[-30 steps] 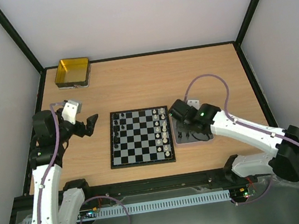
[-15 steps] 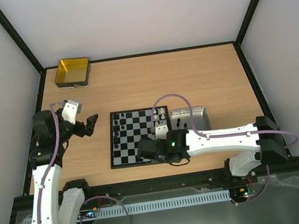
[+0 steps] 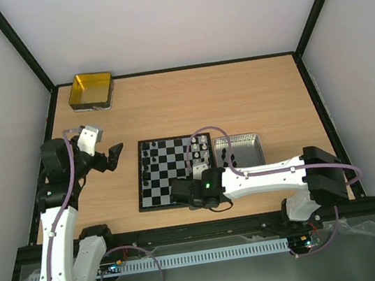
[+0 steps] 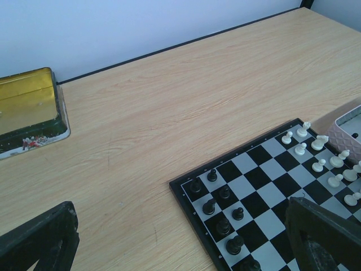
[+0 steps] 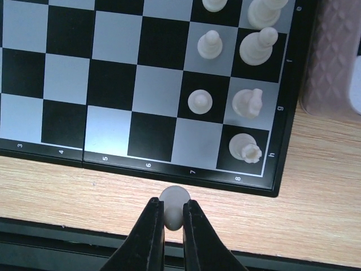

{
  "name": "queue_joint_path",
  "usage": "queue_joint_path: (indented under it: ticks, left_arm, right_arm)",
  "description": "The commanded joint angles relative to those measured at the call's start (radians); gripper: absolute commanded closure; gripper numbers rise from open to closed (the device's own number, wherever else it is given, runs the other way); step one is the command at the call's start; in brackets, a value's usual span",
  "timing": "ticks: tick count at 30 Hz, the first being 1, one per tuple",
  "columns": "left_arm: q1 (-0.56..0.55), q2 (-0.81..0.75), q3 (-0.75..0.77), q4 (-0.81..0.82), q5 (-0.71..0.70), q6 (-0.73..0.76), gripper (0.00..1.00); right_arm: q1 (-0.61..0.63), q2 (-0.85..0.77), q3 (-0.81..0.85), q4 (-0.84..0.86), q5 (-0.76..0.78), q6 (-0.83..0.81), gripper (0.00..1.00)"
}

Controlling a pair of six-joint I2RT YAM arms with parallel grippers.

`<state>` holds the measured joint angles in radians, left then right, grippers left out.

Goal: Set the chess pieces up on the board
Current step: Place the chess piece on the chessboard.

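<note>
Above the table [image 5: 333,197], right jaws pinch a white piece [image 5: 172,201].

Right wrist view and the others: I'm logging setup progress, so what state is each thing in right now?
right tool: shut on a white pawn, held just off the board's near edge.
left tool: open, empty.
board: flat on the table, partly set; square h7 bare.
grey tray: a few dark pieces inside.
gold tin: open side up.
</note>
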<state>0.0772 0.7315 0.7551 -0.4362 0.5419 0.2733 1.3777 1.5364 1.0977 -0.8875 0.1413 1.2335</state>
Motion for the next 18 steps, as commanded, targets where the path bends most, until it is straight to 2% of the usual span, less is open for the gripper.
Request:
queue_joint_path:
  ticks: [1, 18]
  left_arm:
    - [0.006, -0.012, -0.003, -0.006, 0.009, 0.009, 0.01]
    - [0.006, -0.006, -0.004, -0.006, 0.014, 0.011, 0.01]
  right_arm:
    - [-0.030, 0.013, -0.042, 0.053, -0.006, -0.021, 0.92]
    - [-0.111, 0.067, -0.088, 0.153, -0.054, -0.104, 0.91]
